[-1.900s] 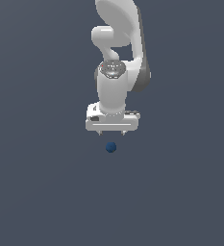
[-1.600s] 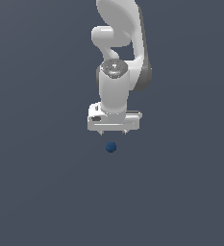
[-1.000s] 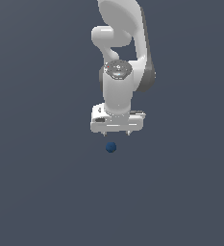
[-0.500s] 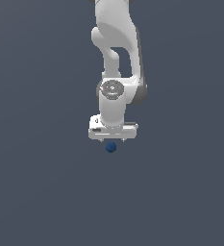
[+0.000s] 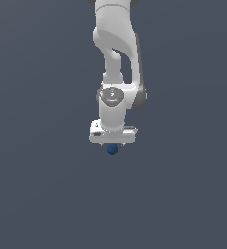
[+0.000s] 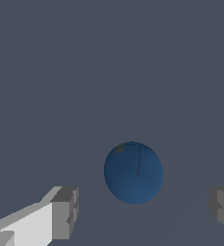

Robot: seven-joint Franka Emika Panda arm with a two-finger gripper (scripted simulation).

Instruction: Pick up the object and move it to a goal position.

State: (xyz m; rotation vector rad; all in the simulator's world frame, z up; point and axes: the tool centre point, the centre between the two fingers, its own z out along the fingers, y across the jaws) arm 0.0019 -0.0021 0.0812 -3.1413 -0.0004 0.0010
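Observation:
The object is a small dark blue smooth ball (image 5: 112, 149) on the flat grey floor. In the exterior view it peeks out just under my white gripper (image 5: 112, 144), which hangs straight down over it. In the wrist view the ball (image 6: 133, 172) lies between my two fingers (image 6: 65, 212), with a clear gap on each side. The gripper (image 6: 144, 209) is open and holds nothing. The fingertips are just visible below the hand in the exterior view.
The grey floor (image 5: 37, 185) spreads evenly all around with no other objects in view. The white arm (image 5: 116, 58) rises above the gripper to the frame's top.
The arm has come down onto the ball: the gripper, once a clear gap above it, now sits just over it with fingers either side. The ball has not moved.

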